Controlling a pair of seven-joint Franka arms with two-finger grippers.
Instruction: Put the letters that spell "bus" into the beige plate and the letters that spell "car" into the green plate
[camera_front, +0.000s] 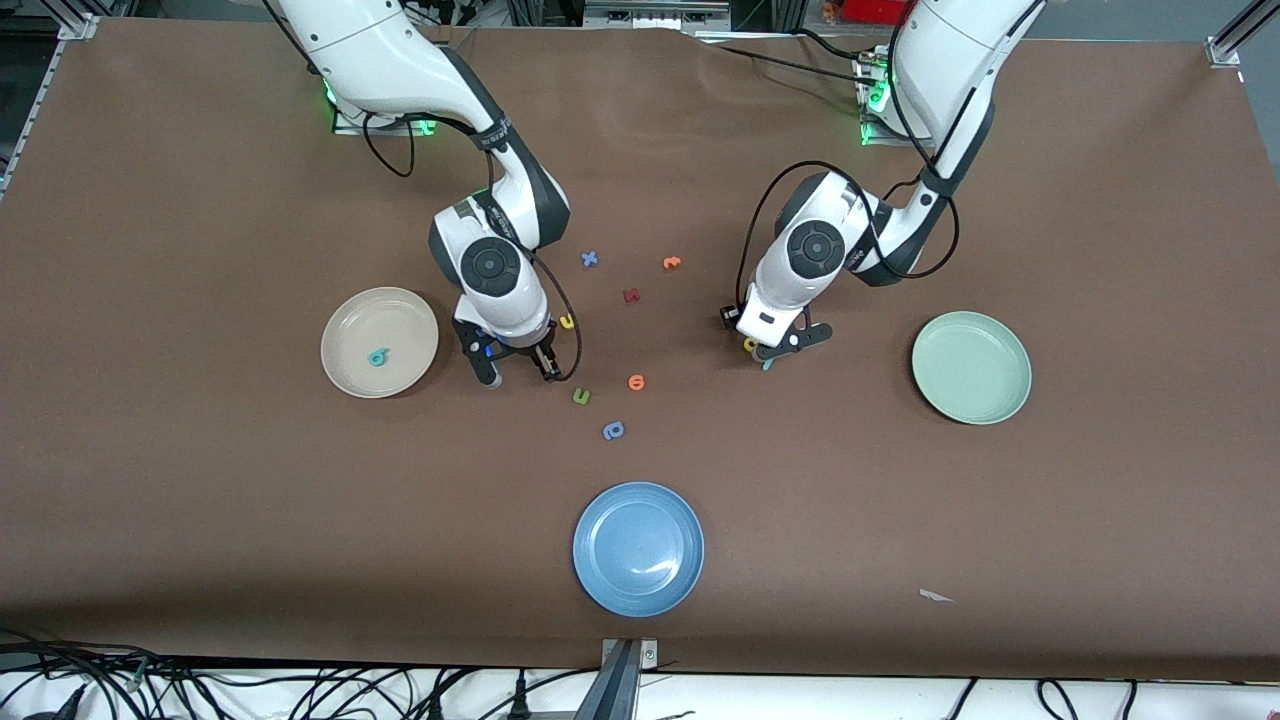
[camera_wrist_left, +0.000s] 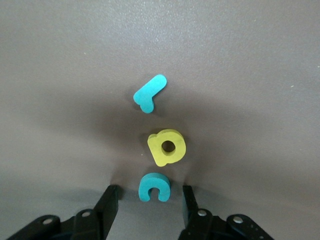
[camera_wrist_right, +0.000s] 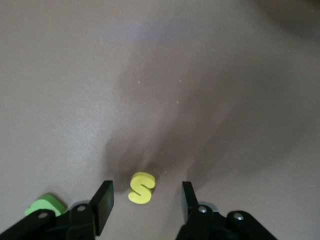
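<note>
Brown table; yellow s visible between right tool's fingers.

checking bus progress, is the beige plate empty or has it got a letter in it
Not empty: the beige plate holds one teal letter; the yellow s lies on the table.

text: none readable | labels: none | foam letters only

Three foam letters lay in a row on the brown desk: a teal r, a yellow a, then a teal c. The c sat between the left tool's spread black fingers, untouched.
</note>
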